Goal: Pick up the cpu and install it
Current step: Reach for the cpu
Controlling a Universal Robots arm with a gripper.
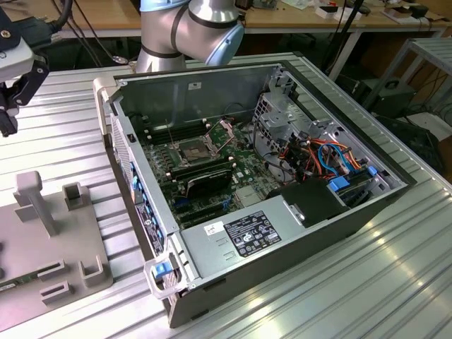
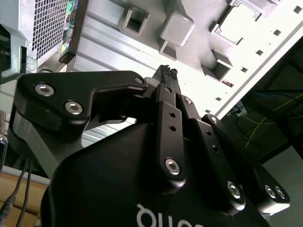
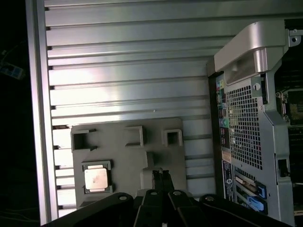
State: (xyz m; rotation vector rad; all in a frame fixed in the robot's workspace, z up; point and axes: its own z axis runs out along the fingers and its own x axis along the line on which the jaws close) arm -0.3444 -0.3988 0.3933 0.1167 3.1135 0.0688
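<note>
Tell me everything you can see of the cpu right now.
In the first wrist view the cpu is a small flat square chip with a dull silver-grey metal top. It lies flat, face up, seated in a square framed pocket of the grey holder plate, which rests on the ribbed metal table. Nothing grips or covers it. The gripper, with its fingers together, hangs over the plate, apart from the chip.

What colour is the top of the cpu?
The cpu has a dull silver-grey metal top, which shows best in the first wrist view.
</note>
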